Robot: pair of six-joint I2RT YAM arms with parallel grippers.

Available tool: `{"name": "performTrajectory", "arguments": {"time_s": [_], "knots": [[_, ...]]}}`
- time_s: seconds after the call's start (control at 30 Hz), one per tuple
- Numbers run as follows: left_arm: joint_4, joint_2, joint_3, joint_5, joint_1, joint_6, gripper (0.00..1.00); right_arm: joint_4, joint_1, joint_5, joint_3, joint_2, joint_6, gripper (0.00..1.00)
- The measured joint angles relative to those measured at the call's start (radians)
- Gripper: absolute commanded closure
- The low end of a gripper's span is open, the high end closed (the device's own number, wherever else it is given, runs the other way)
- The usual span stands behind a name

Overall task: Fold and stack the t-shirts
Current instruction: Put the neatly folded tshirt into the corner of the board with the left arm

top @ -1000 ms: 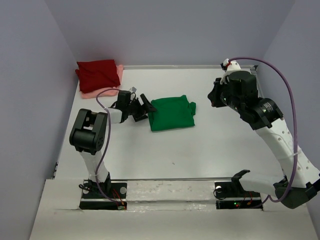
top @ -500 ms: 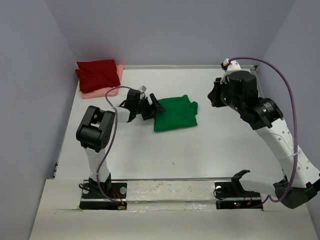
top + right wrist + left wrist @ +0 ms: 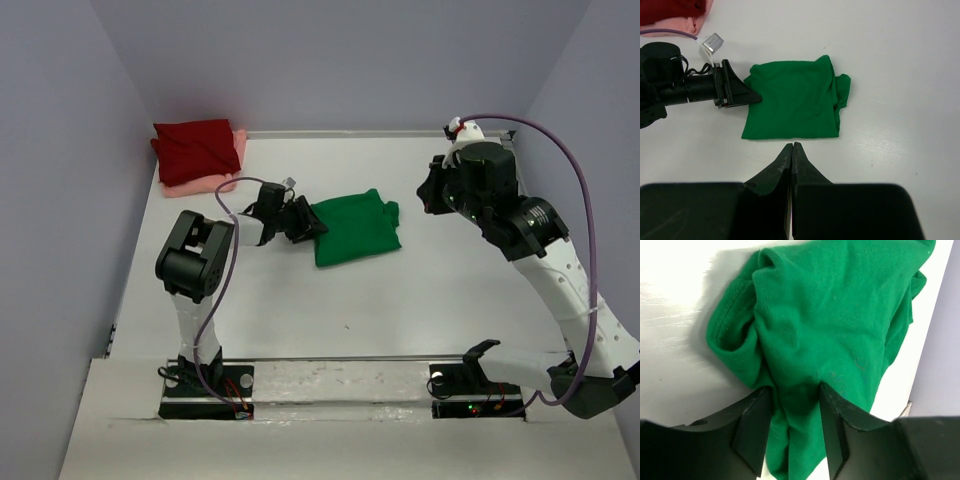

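**Left hand closing on the green shirt; right hand closed and clear of the cloth**

From above, we see the green shirt (image 3: 357, 228) lying folded near the middle of the worktop (image 3: 400, 300), with the left hand (image 3: 305, 222) at its left edge. The red shirt (image 3: 195, 148) sits on the pink shirt (image 3: 215, 184) in the far left corner, well apart from the green one. The right hand (image 3: 427, 190) hangs at the far right, touching no cloth. From here we cannot tell how either hand's jaws stand.

The left wrist view settles this for the left hand. A bunched ridge of green cloth runs between its two fingers (image 3: 752, 432) and touches both, but the hand is still closing on the shirt. The cloth puckers beside the grip.

The right wrist view shows its own fingers (image 3: 785, 165) pressed together with nothing between them. They look down on the green shirt, where a sleeve pokes out on the right side. Only a corner of the red and pink shirts shows at the top left.
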Motion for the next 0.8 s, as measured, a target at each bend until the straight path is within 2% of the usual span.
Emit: {"name": "performTrajectory", "arguments": {"time_s": [0.03,0.07,0.13,0.17,0.27,0.6,0.8], "knots": [[0.000,0.003,0.002,0.002,0.001,-0.002,0.62,0.000,0.000,0.002,0.000,-0.002,0.000,1.00],[-0.003,0.005,0.005,-0.002,0.001,0.000,0.75,0.000,0.000,0.003,0.000,-0.004,0.000,1.00],[-0.007,0.019,0.006,-0.004,0.001,-0.002,0.83,0.000,0.000,0.008,0.000,-0.008,-0.002,1.00],[-0.003,0.026,0.008,0.007,0.001,-0.011,0.91,0.000,0.000,0.010,0.000,-0.010,-0.002,1.00],[-0.003,0.029,0.014,0.010,0.002,-0.013,1.00,0.000,0.000,0.016,0.000,-0.012,-0.003,1.00],[-0.071,0.031,0.051,-0.008,0.010,0.012,1.00,0.001,0.000,0.017,-0.006,-0.012,-0.003,1.00],[-0.269,0.027,0.173,-0.120,0.023,0.106,1.00,0.018,0.000,-0.010,-0.065,-0.011,0.000,1.00]]}}
